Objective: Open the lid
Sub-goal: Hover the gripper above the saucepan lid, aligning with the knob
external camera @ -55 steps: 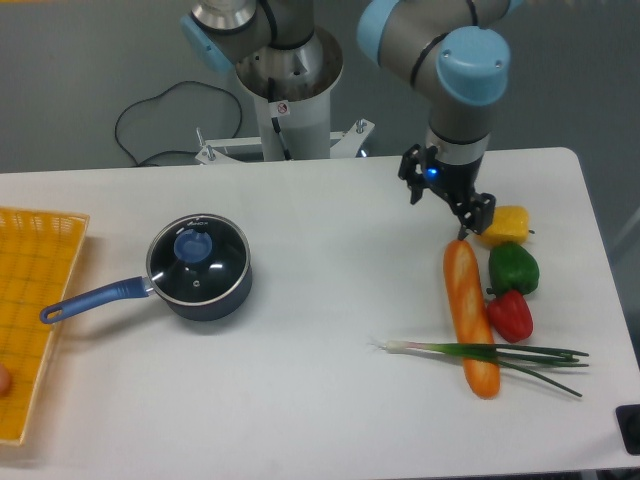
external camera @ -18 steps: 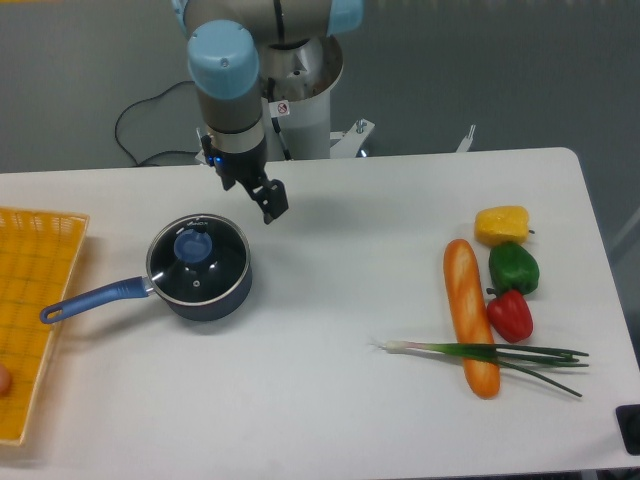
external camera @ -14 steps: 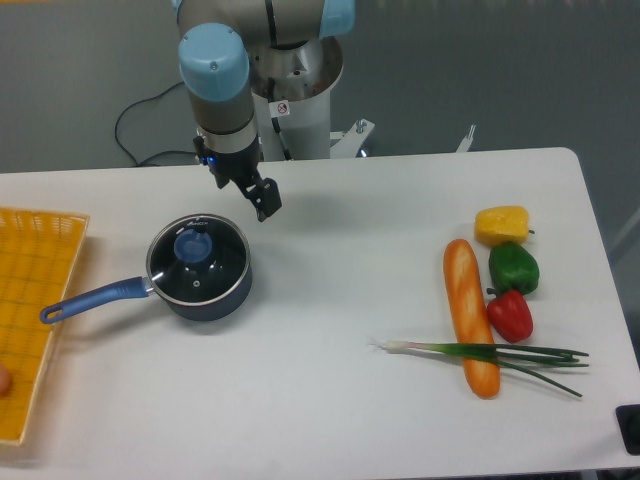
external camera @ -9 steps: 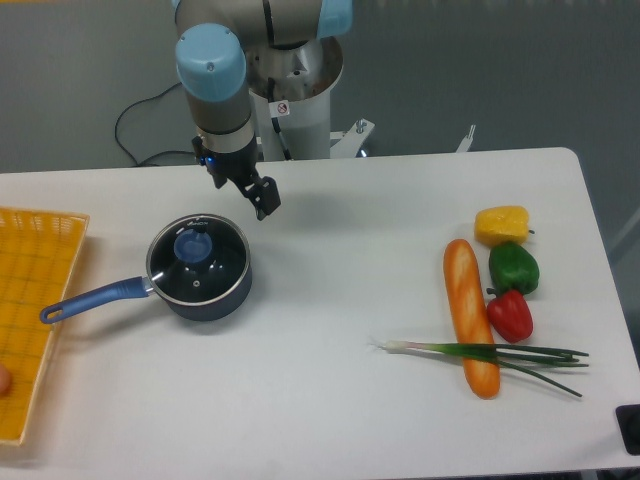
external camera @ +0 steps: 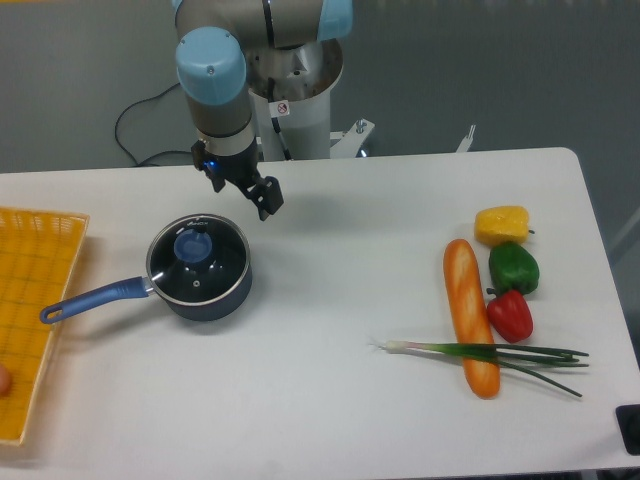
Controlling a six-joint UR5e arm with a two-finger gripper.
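Observation:
The round glass lid [external camera: 205, 268] with a blue centre knob [external camera: 192, 245] sits closed on the dark blue saucepan [external camera: 212, 301] at the left of the table. The pan's blue handle [external camera: 92, 299] points left toward the basket. My gripper [external camera: 245, 195] hangs above the table just behind and to the right of the pan, apart from the lid. Its jaws look open and hold nothing.
A yellow mesh basket [external camera: 30, 300] lies at the left edge. At the right lie a baguette [external camera: 469, 315], green onions [external camera: 500, 353], and yellow [external camera: 503, 224], green [external camera: 514, 267] and red [external camera: 511, 314] peppers. The robot's base [external camera: 295, 100] stands behind the table.
The arm swung from over the peppers at the right to behind the pan. In the last second it turned slightly in place and has nearly stopped. The lid has not moved.

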